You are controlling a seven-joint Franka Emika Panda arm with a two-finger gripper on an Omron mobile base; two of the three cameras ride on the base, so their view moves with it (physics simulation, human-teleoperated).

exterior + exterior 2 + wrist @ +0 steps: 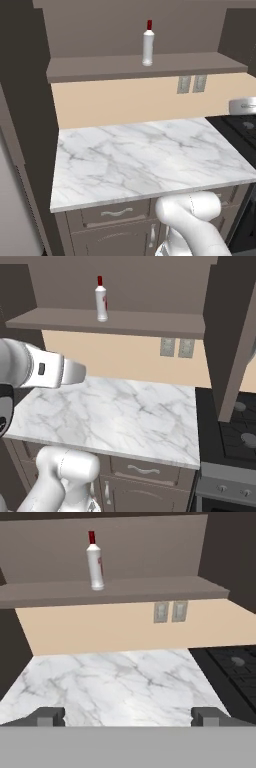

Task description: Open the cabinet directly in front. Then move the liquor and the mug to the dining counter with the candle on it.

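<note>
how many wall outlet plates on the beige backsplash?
2: grey rectangular outlet plates side by side on the beige backsplash, left one and right one, just under the shelf. None seem hidden.

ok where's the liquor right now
The liquor stands upright on the open cabinet shelf above the marble worktop, up and left of the wall outlets in all three views.

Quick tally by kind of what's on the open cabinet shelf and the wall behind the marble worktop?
White bottle with red cap on the shelf: 1
Grey wall outlet plates, left one and right one, on the beige backsplash: 2
Total: 3
</note>
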